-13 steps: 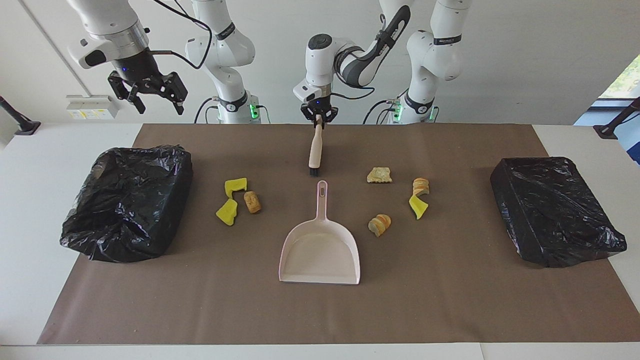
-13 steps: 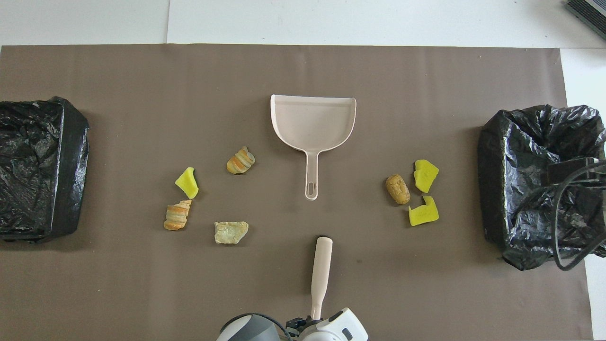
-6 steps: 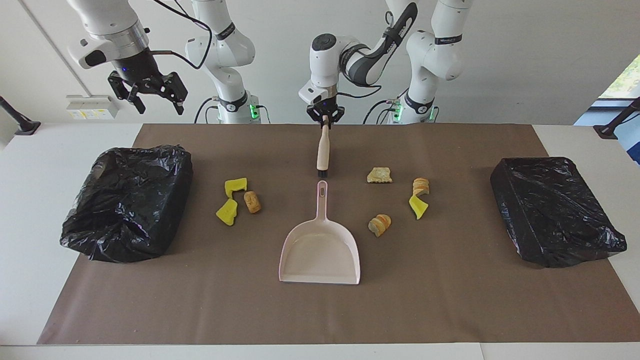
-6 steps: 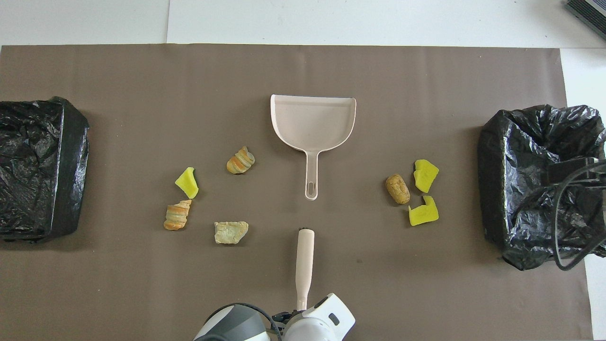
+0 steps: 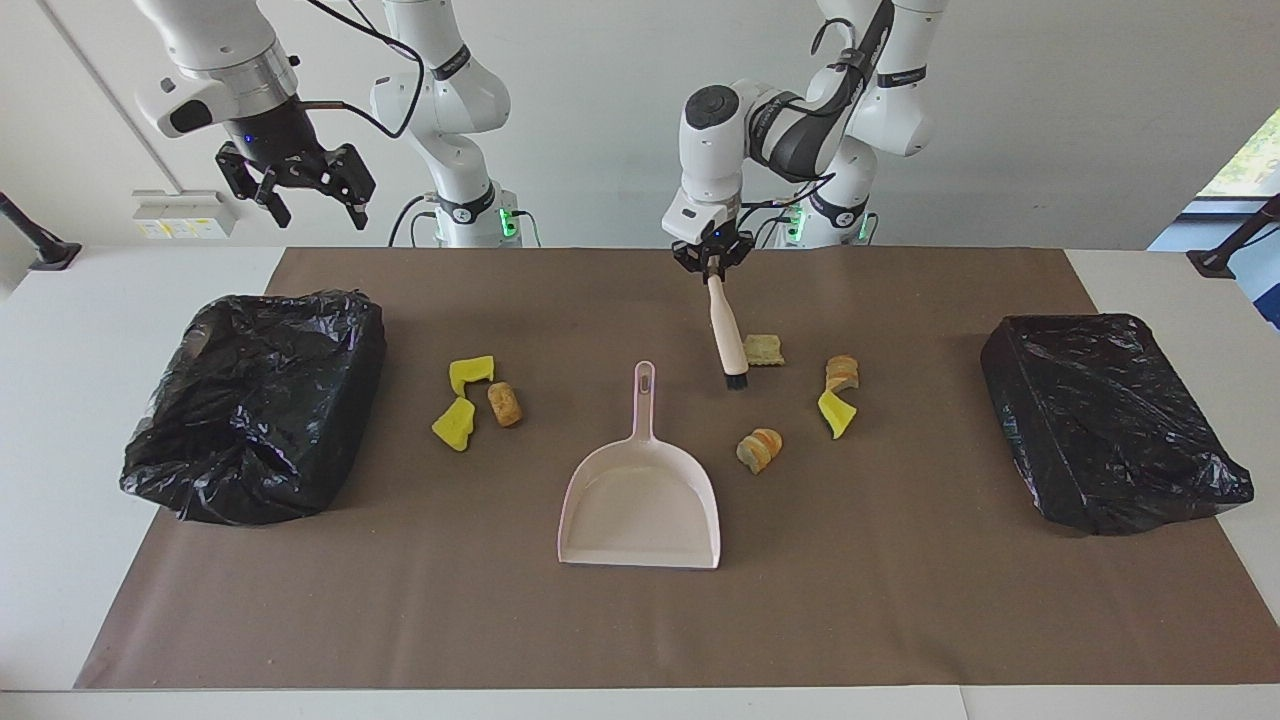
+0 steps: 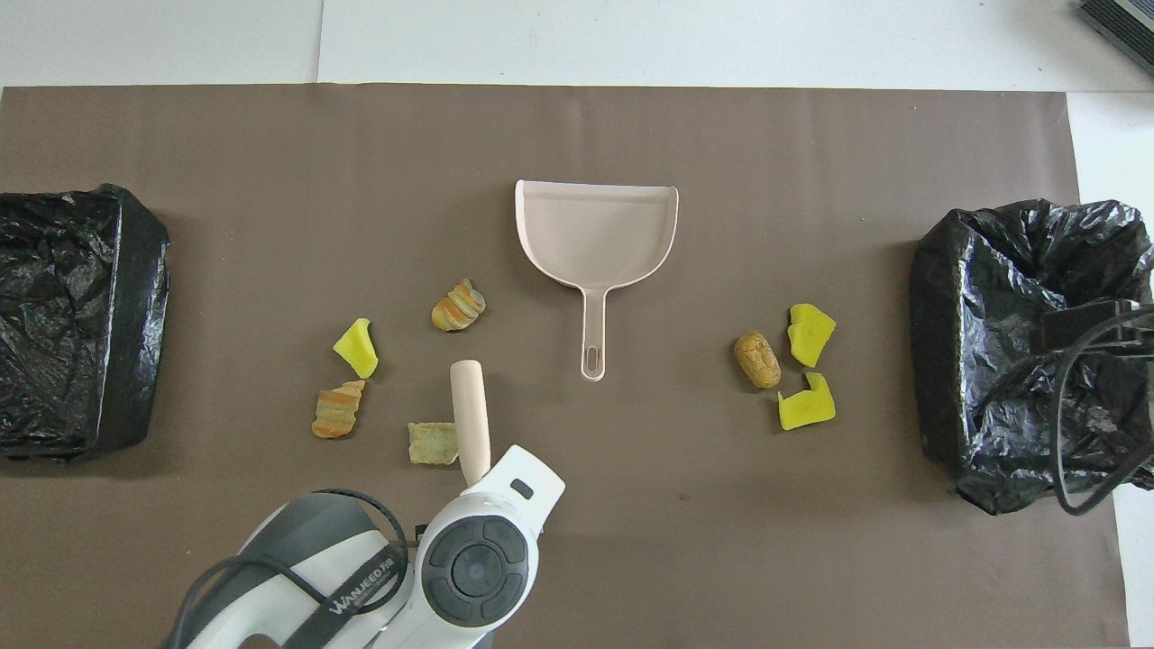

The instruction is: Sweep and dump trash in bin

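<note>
The left gripper (image 5: 712,266) is shut tight on one end of the brush (image 5: 727,338). The brush points forward from it and leans a little. Its dark bristles point at the mat (image 5: 900,600), just beside the beige square (image 5: 764,349). I cannot tell if the bristles touch the mat. The left arm bends down from up high, and its hand points at the table. From above, the brush handle covers one edge of the beige square.

The right gripper (image 5: 300,190) is wide open and holds nothing. It waits high in the air, over the table edge by the bin (image 5: 255,400) at the right arm's end.

The pink dustpan (image 5: 640,500) lies flat in the middle of the mat. Its handle points to the robots.

The trash is in two small groups. Toward the left arm's end lie the beige square, two bread slices (image 5: 842,373) (image 5: 759,449) and one yellow bit (image 5: 836,413). Toward the right arm's end lie two yellow bits (image 5: 470,372) (image 5: 454,424) and the brown lump (image 5: 505,403). None of it is in the dustpan.

A second bin (image 5: 1105,420), also lined with a black bag, sits at the left arm's end.
</note>
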Robot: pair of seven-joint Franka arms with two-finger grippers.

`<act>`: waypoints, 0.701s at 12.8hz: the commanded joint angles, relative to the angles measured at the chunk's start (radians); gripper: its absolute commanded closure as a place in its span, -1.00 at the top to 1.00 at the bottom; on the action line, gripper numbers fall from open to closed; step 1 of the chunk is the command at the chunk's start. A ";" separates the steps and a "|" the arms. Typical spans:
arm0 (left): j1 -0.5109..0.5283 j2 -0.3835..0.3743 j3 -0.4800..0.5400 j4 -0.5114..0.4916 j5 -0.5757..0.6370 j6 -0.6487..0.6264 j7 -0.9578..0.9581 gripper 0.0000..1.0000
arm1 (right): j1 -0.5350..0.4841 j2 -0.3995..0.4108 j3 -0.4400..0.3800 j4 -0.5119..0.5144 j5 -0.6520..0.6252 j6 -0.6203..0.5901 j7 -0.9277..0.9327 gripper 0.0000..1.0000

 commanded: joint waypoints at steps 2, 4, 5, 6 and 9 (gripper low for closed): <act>0.164 -0.032 -0.014 0.008 0.030 -0.027 0.113 -1.00 | -0.006 -0.018 0.003 -0.016 0.003 -0.009 -0.025 1.00; 0.247 -0.023 -0.014 0.008 0.030 -0.008 0.245 -1.00 | -0.006 -0.018 0.003 -0.015 0.003 -0.009 -0.025 1.00; 0.275 -0.020 -0.014 0.008 0.030 -0.007 0.271 -1.00 | -0.006 -0.018 0.003 -0.014 0.003 -0.009 -0.025 1.00; 0.319 -0.009 -0.013 0.010 0.030 -0.005 0.276 -1.00 | -0.006 -0.018 0.003 -0.014 0.003 -0.009 -0.025 1.00; 0.422 -0.005 -0.014 0.008 0.043 -0.004 0.296 -1.00 | -0.013 -0.018 -0.003 -0.016 -0.012 -0.011 -0.026 1.00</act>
